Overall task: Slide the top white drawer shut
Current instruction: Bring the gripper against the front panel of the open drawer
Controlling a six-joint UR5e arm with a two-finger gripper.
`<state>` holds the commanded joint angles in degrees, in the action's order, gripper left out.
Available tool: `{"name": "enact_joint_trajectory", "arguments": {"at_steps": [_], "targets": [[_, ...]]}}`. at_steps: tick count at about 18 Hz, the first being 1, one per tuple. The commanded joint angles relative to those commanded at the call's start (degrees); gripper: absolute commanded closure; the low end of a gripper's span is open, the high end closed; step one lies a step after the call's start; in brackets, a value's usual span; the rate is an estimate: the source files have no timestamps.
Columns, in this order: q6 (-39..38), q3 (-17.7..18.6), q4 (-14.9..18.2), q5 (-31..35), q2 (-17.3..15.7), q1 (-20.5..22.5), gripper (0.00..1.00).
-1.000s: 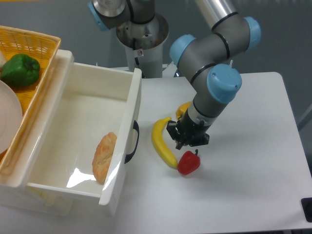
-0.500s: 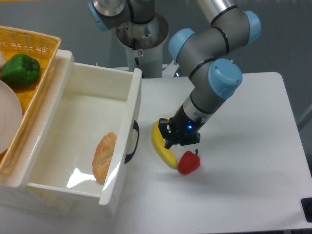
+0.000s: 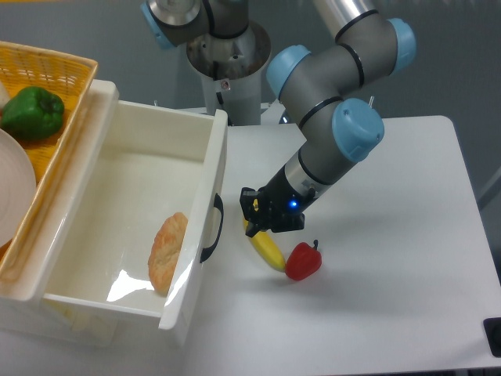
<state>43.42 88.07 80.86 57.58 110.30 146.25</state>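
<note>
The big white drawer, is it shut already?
No, the top white drawer stands pulled out, a bread roll visible inside.

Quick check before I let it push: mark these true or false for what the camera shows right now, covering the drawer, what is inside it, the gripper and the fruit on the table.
1. The top white drawer is pulled open. True.
2. The drawer holds a piece of bread. True.
3. The gripper is clamped on the drawer's black handle. False: it hangs over the banana, right of the handle with a gap between.
4. The red pepper lies in the drawer. False: it lies on the table beside the banana.
5. A green pepper sits in the yellow basket. True.
</note>
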Motion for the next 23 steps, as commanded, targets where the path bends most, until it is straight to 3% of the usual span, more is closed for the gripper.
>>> {"name": "enact_joint_trajectory", "arguments": {"at_steps": [17,23], "targets": [[-0.44,0.09,4.83,-1.68,-1.14,-2.46,1.0],[-0.53,0.79,5.19,-1.94,-2.11,-3.34,1.0]]}}
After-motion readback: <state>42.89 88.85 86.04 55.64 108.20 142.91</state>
